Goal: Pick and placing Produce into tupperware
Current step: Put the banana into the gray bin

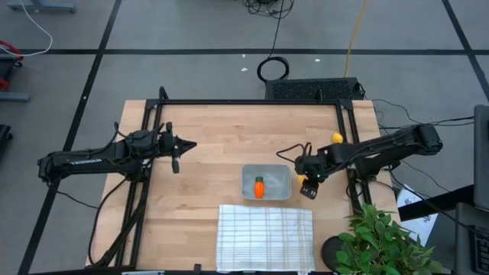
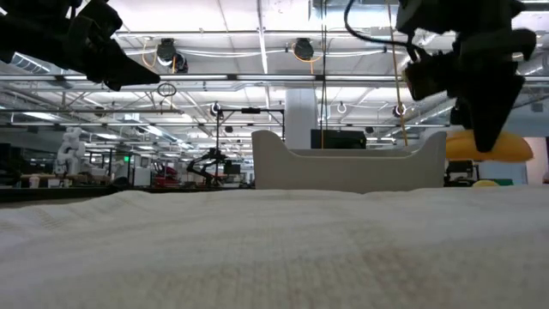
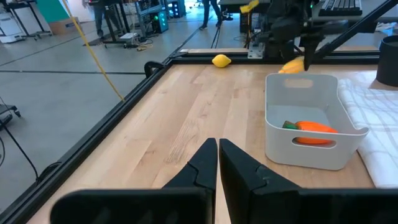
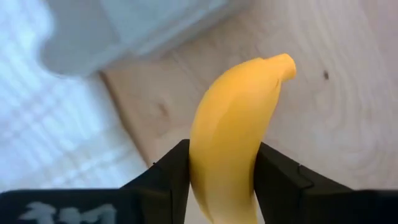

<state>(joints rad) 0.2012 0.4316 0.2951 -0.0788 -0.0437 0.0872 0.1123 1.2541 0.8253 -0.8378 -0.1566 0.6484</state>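
Yellow banana (image 4: 233,134) clamped in right jaws | hidden overhead | carrot (image 1: 259,187) in tupperware (image 1: 283,174)

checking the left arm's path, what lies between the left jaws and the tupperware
Only bare wooden table lies between the left gripper and the tupperware, seen in the high and left wrist views. The carrot sits inside.

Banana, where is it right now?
The banana is clamped in the right gripper, just right of the tupperware that holds the carrot.
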